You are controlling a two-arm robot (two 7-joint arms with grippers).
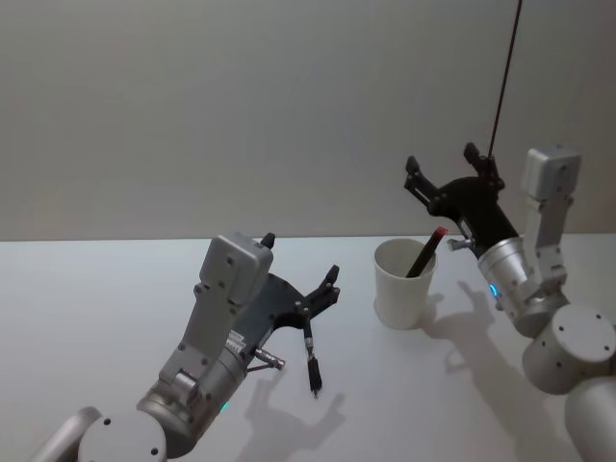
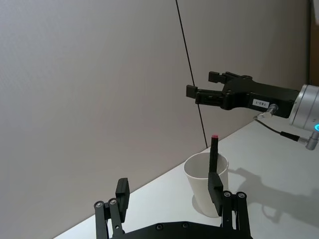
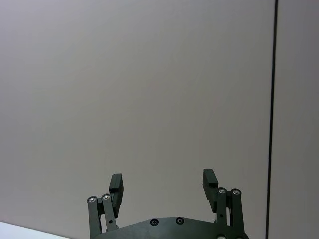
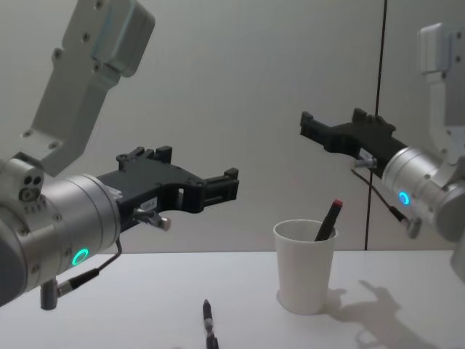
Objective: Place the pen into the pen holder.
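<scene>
Left gripper (image 1: 300, 256) above white table (image 1: 96, 308), pen holder (image 1: 404, 289), grey wall (image 1: 192, 96)

You had a white tabletop (image 1: 87, 308) carrying two things: the pen holder (image 1: 402, 289) stood upright toward its far edge, right of centre, and a black pen (image 1: 311, 359) lay flat nearer the near edge, apart from it on its left.

White table (image 1: 96, 289) set against a plain grey wall (image 1: 241, 96).
The smooth tabletop meets the wall in a straight edge across the head view. A thin dark line (image 1: 509, 58) runs down the wall on the right side; whether it is a cord or a seam cannot be told. Soft grey shadows (image 1: 462, 322) lie on the tabletop.
</scene>
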